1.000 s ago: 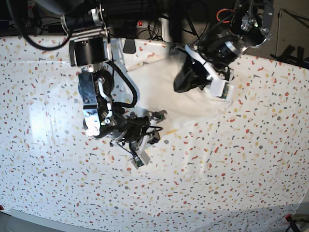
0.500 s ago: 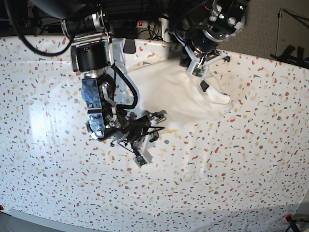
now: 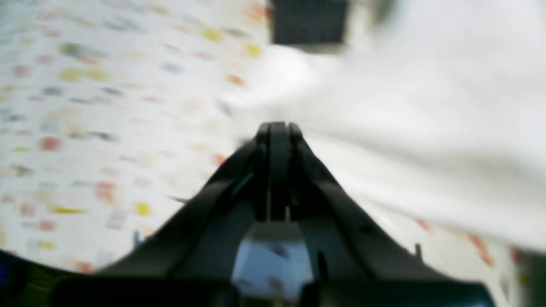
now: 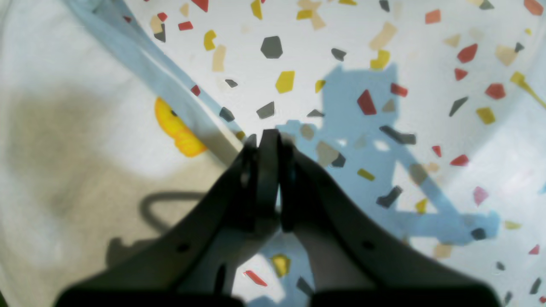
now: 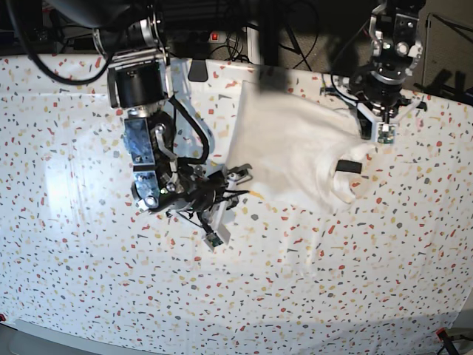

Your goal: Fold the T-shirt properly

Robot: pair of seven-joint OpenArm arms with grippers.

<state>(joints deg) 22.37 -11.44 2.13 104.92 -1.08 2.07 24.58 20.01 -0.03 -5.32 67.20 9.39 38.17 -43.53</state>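
1. Base view, far left and across the whole surface: a white tablecloth speckled with red, yellow and grey flecks covers the table and shows soft wrinkles toward the middle.
2. Left of centre, the right arm reaches down from the top edge. Its right gripper sits low at the near-left edge of the cloth pile, with black cables looping along the arm.
3. Centre to right, the T-shirt lies as a white, partly bunched shape on the tablecloth, plain side up, with a small black tag near its right edge.
4. Far right, the left arm comes down from the top. The left gripper is at the shirt's upper right corner.
5. Left wrist view, blurred throughout: the left gripper has its two dark fingers pressed together, tip at the border where the white T-shirt meets the speckled tablecloth. Whether any fabric is pinched between them cannot be told.
6. Right wrist view: the T-shirt fills the left side, with a yellow printed patch showing near its edge. The right gripper has its fingers closed on that edge, over the tablecloth, holding the shirt.
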